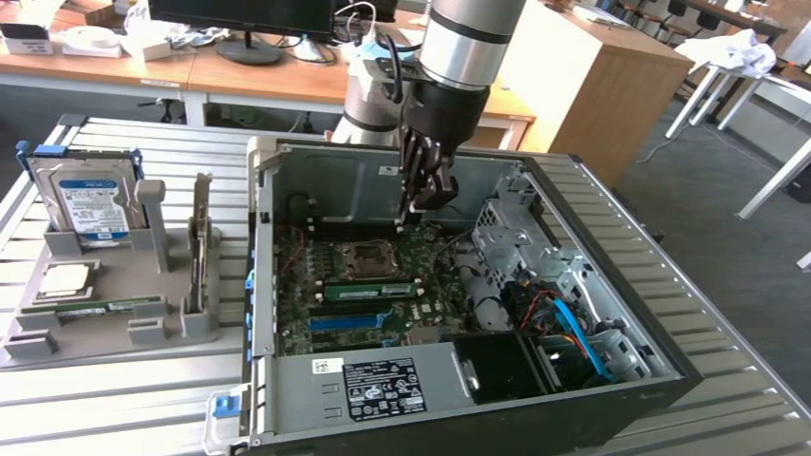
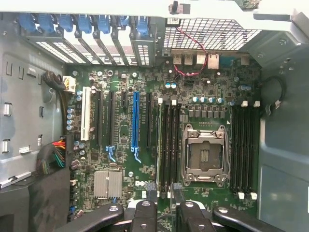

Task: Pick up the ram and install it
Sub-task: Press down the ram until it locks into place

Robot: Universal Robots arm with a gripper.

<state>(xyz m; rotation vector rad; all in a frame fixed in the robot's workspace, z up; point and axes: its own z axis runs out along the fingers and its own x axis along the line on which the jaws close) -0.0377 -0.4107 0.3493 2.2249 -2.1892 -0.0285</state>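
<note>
A slim green ram lies flat in the grey holder at the exterior view's left, outside the case. Inside the open computer case, a second green stick sits in a memory slot just in front of the CPU socket. My gripper hangs over the rear part of the motherboard, far from the holder. In the wrist view its fingertips stand apart with nothing between them. My gripper is above the black memory slots beside the CPU socket.
The holder also carries an upright hard drive, a CPU chip and a tall expansion card. Drive cages and cables fill the case's right side. A power supply sits at its front. A blue slot crosses the board.
</note>
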